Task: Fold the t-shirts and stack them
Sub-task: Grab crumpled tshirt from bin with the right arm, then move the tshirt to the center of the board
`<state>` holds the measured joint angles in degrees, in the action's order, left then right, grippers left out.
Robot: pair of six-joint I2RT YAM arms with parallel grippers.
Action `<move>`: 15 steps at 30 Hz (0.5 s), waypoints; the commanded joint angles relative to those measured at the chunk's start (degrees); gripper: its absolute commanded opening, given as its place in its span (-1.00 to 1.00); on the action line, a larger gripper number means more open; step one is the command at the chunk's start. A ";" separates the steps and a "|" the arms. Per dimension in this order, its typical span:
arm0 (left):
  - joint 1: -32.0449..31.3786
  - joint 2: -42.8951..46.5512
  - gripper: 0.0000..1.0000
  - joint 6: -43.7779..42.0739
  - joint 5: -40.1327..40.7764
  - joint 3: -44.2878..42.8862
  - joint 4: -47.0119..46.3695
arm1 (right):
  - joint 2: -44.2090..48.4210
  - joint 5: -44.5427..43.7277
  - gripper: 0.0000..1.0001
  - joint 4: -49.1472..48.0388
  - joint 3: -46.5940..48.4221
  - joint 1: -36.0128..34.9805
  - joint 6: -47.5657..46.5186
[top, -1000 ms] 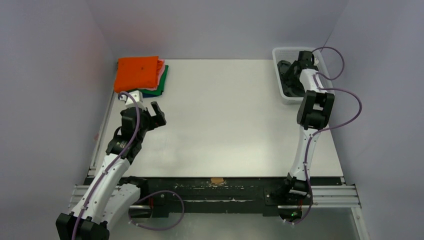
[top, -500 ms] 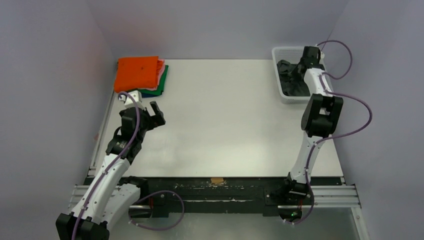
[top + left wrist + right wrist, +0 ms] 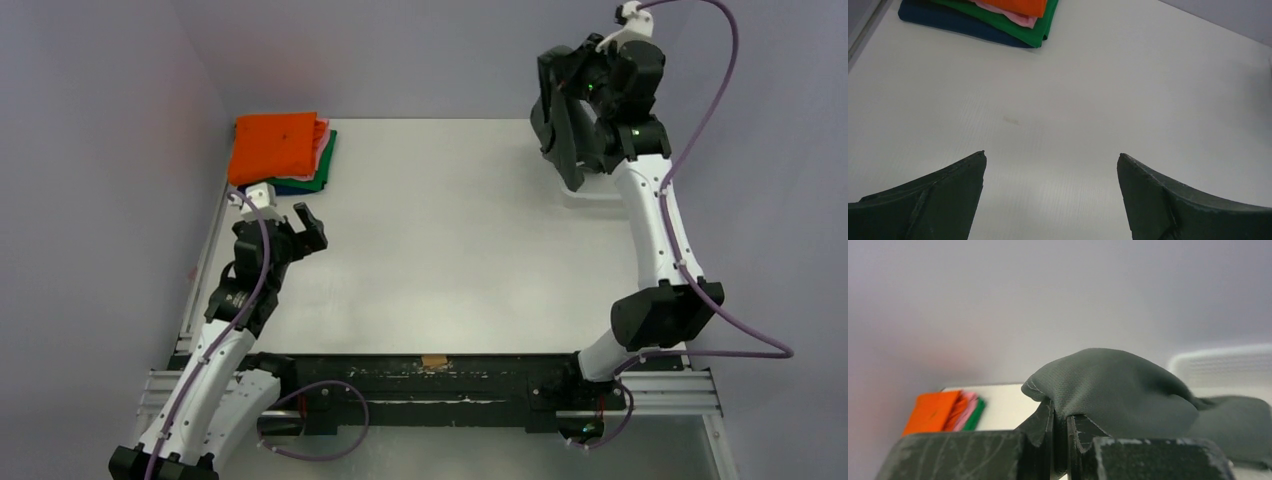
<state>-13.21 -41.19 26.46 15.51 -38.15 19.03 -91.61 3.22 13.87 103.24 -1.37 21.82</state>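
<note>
My right gripper (image 3: 574, 82) is raised high over the table's far right corner, shut on a dark charcoal-grey t-shirt (image 3: 560, 135) that hangs down from it. In the right wrist view the cloth (image 3: 1118, 385) bulges over the closed right gripper (image 3: 1060, 422). A stack of folded t-shirts (image 3: 280, 150), orange on top of pink, green and dark blue, lies at the far left corner. The same stack (image 3: 993, 17) shows in the left wrist view. My left gripper (image 3: 305, 225) hovers just in front of that stack, open with nothing in it (image 3: 1051, 160).
A white mesh basket (image 3: 600, 195) stands at the far right, mostly hidden behind the hanging shirt; its rim (image 3: 1223, 360) shows in the right wrist view. Purple-grey walls close in the table on the left, back and right.
The right gripper closed on the dark shirt inside the basket and lifted it high above the basket. The left arm shifted slightly, still open.
</note>
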 commanded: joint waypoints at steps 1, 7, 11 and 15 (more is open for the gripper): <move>-0.06 2.10 1.00 1.30 0.32 -1.04 0.40 | 2.37 14.07 -1.00 -3.19 4.74 -7.08 -2.61; -0.05 4.90 1.00 2.90 1.05 -1.11 2.95 | 0.17 25.26 -1.00 -3.11 12.88 -16.74 -2.74; -0.05 6.58 1.00 4.78 2.51 -1.52 5.69 | -2.32 29.49 -1.00 -4.01 16.83 -19.74 -1.91; -0.03 7.79 1.00 6.28 2.92 -2.07 8.17 | -1.24 29.92 -1.00 -8.63 10.20 -19.88 -0.12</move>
<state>-13.21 -34.65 30.06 16.82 -38.15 24.60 -93.80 29.52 11.55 116.99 -21.80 20.47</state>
